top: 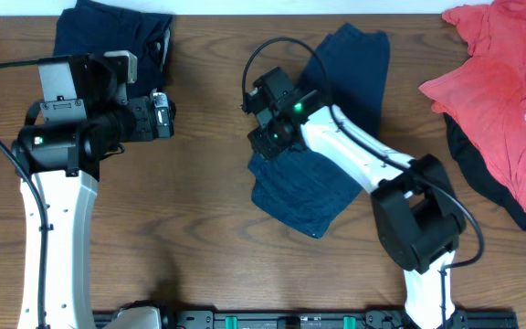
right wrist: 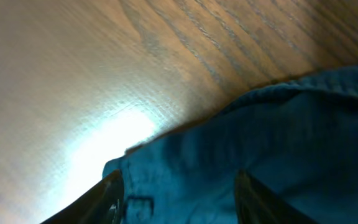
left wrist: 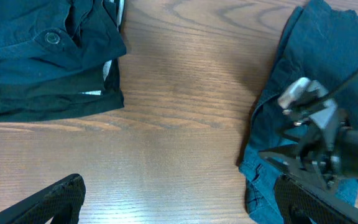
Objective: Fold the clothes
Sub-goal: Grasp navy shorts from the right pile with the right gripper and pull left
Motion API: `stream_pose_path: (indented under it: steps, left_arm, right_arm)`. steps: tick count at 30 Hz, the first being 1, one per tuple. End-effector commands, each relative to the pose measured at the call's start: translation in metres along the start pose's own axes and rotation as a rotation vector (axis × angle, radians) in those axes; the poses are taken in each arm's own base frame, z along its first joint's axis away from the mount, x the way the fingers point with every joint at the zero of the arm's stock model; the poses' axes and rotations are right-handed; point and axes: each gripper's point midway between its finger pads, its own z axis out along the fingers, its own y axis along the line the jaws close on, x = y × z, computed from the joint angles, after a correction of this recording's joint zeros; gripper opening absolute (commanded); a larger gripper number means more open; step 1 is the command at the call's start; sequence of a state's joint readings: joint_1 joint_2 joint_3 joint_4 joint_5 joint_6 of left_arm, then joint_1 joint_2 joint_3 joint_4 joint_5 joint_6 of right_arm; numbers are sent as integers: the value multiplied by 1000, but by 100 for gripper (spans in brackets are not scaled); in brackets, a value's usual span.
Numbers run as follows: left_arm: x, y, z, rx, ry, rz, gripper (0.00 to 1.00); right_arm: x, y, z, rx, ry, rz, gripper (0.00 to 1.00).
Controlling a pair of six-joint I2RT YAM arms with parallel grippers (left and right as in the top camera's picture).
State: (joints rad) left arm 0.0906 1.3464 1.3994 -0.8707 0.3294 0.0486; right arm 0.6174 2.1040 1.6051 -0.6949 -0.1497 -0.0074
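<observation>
Both open: left end effector (left wrist: 179,193) above table (top: 208,183), right end effector (right wrist: 179,193) over navy shorts (top: 299,196).

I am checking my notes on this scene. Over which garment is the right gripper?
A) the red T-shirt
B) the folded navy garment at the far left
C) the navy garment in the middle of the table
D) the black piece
C: in the overhead view the right gripper sits at the left edge of the middle navy garment.
</observation>
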Motion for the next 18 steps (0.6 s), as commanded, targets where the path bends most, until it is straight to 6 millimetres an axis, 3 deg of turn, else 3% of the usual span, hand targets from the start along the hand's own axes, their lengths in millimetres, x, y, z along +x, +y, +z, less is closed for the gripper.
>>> stream_pose_path:
  steps: [1,8,13,15,18]
  left_arm:
    - [-1,3,-2,-12,-2,-13,98]
    - [1,4,2,-12,13,-17,98]
    - [4,7,12,-13,46,-26,98]
    - [7,8,17,-13,66,-32,98]
    - [13,10,25,-14,103,-42,98]
  right_arm:
    - [2,-9,14,98,17,-19,57]
    - [10,-15,39,133,47,-27,64]
    - [5,-17,49,136,21,-30,67]
    - [4,-19,53,141,18,-41,64]
    - [10,-22,59,154,39,-43,48]
